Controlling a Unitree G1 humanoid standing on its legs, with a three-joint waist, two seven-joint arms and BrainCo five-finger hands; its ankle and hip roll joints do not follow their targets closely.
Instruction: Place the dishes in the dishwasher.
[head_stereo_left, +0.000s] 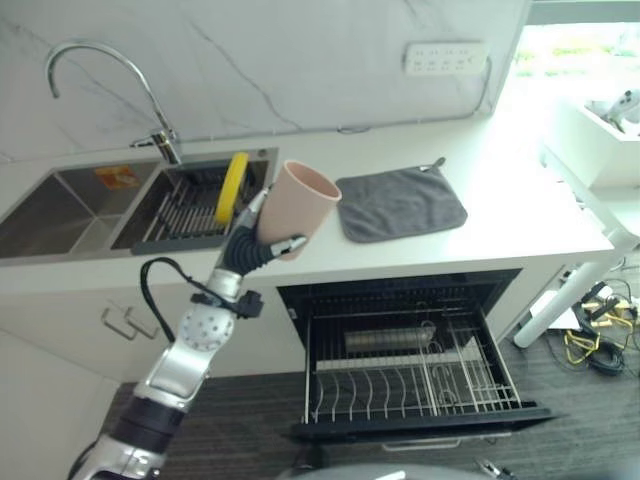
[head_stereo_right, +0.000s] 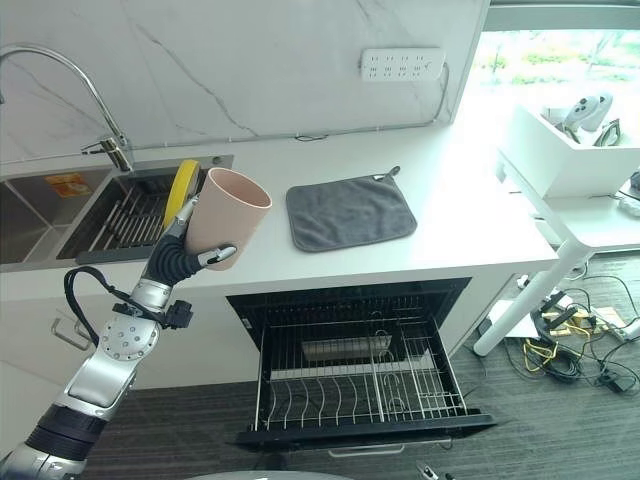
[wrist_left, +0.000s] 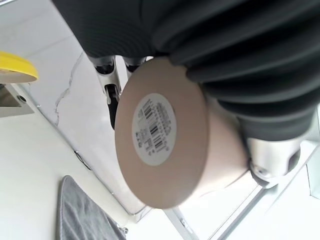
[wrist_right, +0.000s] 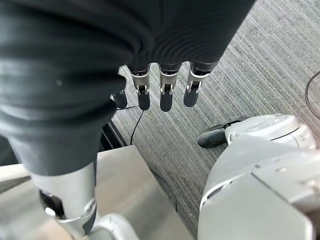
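Left robot hand (head_stereo_left: 262, 245): fingers and thumb are curled round a pink cup (head_stereo_left: 298, 208), held tilted above the tabletop (head_stereo_left: 520, 225) edge, mouth up and away from the robot. The fingers are largely hidden behind the cup wall; in the left wrist view the flat round base with a white barcode label is seen, fingertips (wrist_left: 111, 92) showing past its rim. Cup is smooth, matte, tapered.

Right robot hand (wrist_right: 150, 95) hangs over the ribbed grey floor (wrist_right: 260, 65), fingers straight, nothing held.

A yellow plate (head_stereo_left: 232, 185) stands on edge in the sink (head_stereo_left: 70, 205) rack, partly covered by the hand. A grey cloth (head_stereo_left: 400, 202) lies flat beside the cup. Below, the dishwasher (head_stereo_left: 415, 375) drawer is pulled out; its wire rack holds what may be a metal tray.
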